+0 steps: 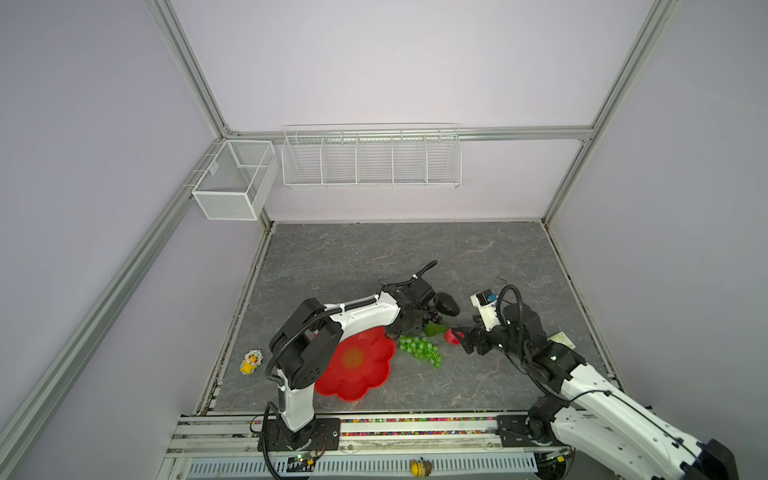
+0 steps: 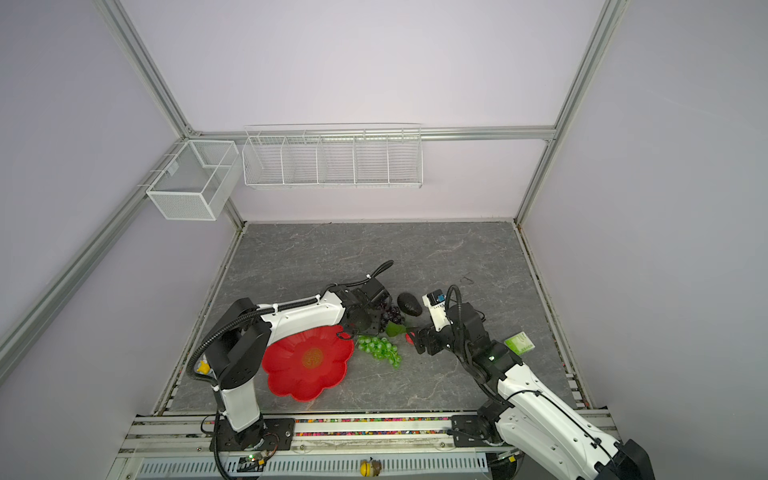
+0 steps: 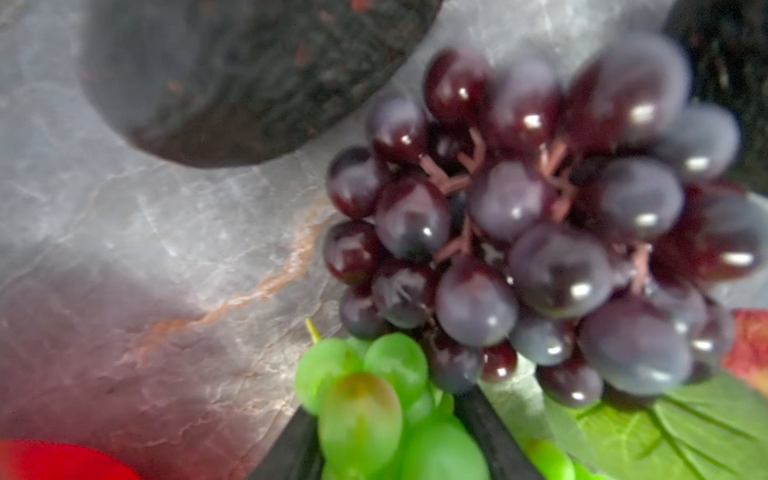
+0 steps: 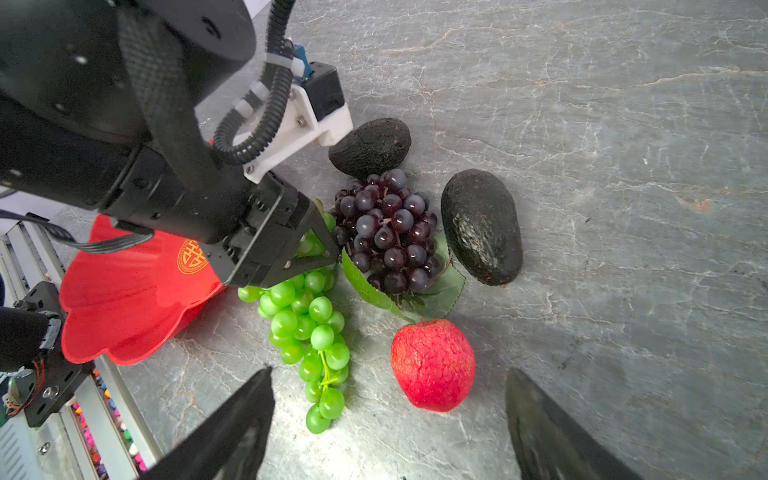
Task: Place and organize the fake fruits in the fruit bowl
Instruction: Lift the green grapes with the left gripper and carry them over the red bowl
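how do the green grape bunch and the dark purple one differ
The green plastic grape bunch is long and tapering; the dark purple grape bunch is a compact cluster. The purple has a green leaf; the green shows none. The left hand straddles only the green. Both lie on the grey table.

Grey tabletop (image 1: pixel 374 257), red bowl (image 1: pixel 374 386), green grapes (image 1: pixel 419 349), purple grapes (image 1: pixel 434 316), two avocados (image 4: pixel 482 226), red fruit (image 4: pixel 432 365), possibly a toy (image 1: pixel 250 361)

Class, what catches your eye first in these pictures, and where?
The bright red flower-shaped plastic bowl lies near the left arm's base. Beside it, the left pincer clasps the top of a glossy green plastic grape bunch, with a dark purple grape bunch and a rough red-pink round fruit close by.
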Controlling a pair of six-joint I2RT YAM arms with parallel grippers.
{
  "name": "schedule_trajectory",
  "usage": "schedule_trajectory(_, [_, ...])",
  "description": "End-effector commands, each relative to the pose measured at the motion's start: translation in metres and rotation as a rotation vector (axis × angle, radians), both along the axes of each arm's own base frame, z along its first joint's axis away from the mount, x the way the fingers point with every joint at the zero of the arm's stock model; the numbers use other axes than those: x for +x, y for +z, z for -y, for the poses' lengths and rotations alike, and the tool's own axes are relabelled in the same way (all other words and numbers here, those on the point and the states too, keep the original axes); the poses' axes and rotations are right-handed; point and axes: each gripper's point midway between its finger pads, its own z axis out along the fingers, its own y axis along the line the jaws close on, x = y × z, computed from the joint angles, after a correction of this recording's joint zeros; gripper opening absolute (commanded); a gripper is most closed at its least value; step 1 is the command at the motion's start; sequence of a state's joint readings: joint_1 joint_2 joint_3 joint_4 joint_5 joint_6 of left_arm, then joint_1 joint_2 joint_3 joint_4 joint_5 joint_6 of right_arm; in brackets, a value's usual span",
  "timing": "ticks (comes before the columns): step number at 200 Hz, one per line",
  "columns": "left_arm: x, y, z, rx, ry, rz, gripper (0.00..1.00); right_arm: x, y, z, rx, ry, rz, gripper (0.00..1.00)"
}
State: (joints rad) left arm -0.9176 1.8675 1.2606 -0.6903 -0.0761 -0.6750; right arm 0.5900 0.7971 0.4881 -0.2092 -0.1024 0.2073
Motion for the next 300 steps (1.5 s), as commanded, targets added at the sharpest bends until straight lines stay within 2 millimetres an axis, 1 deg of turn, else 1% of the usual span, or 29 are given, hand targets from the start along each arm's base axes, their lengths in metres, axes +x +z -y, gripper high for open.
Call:
schedule_trajectory(1, [0.000,0.011,0.014,-0.046,-0.007,0.005,0.31,0.002,0.012,-0.005,0.004,0.029,0.037,0.88])
schedule_trajectory(17, [0.001,0.023,0.012,-0.055,-0.005,0.028,0.21,0.004,0.013,-0.006,0.004,0.027,0.047,0.88])
schedule_trajectory(36, [0.002,0.039,0.009,-0.069,0.002,0.055,0.19,0.007,0.014,-0.009,0.002,0.035,0.047,0.88])
schedule_trajectory(57, [0.003,0.054,0.006,-0.082,0.006,0.084,0.14,0.009,0.021,-0.013,0.000,0.051,0.048,0.88])
schedule_trajectory(102, [0.003,0.085,0.005,-0.149,0.009,0.136,0.11,0.010,0.030,-0.016,0.031,0.059,0.065,0.88])
schedule_trajectory(120, [0.001,0.100,0.002,-0.180,0.012,0.156,0.09,0.005,0.037,-0.025,0.038,0.118,0.062,0.88])
schedule_trajectory(141, [-0.003,0.120,-0.005,-0.204,0.017,0.183,0.08,-0.003,0.046,-0.035,0.030,0.191,0.082,0.88])
schedule_trajectory(158, [-0.006,0.136,-0.017,-0.210,0.039,0.215,0.07,-0.007,0.054,-0.042,0.046,0.216,0.108,0.88])
schedule_trajectory(174, [-0.010,0.150,-0.036,-0.189,0.073,0.242,0.06,-0.009,0.061,-0.047,0.069,0.235,0.121,0.88])
schedule_trajectory(189, [-0.015,0.163,-0.059,-0.168,0.120,0.274,0.05,-0.012,0.064,-0.054,0.083,0.252,0.122,0.88])
schedule_trajectory(209, [-0.024,0.172,-0.090,-0.138,0.162,0.327,0.05,-0.017,0.064,-0.065,0.098,0.294,0.118,0.88])
schedule_trajectory(233, [-0.037,0.172,-0.131,-0.111,0.242,0.356,0.04,-0.034,0.070,-0.088,0.108,0.410,0.127,0.88])
schedule_trajectory(240, [-0.041,0.168,-0.142,-0.095,0.260,0.349,0.04,-0.040,0.071,-0.096,0.103,0.446,0.132,0.88])
schedule_trajectory(257, [-0.050,0.150,-0.165,-0.044,0.297,0.317,0.04,-0.050,0.072,-0.111,0.098,0.503,0.144,0.88])
schedule_trajectory(267, [-0.052,0.139,-0.172,-0.034,0.313,0.300,0.04,-0.051,0.071,-0.119,0.107,0.518,0.145,0.88])
schedule_trajectory(274, [-0.052,0.132,-0.173,-0.037,0.319,0.292,0.04,-0.052,0.071,-0.124,0.113,0.528,0.142,0.88])
schedule_trajectory(288, [-0.046,0.119,-0.174,-0.035,0.331,0.291,0.04,-0.052,0.068,-0.133,0.121,0.543,0.130,0.88])
schedule_trajectory(300, [-0.041,0.104,-0.176,-0.009,0.341,0.281,0.03,-0.052,0.066,-0.139,0.117,0.554,0.121,0.88])
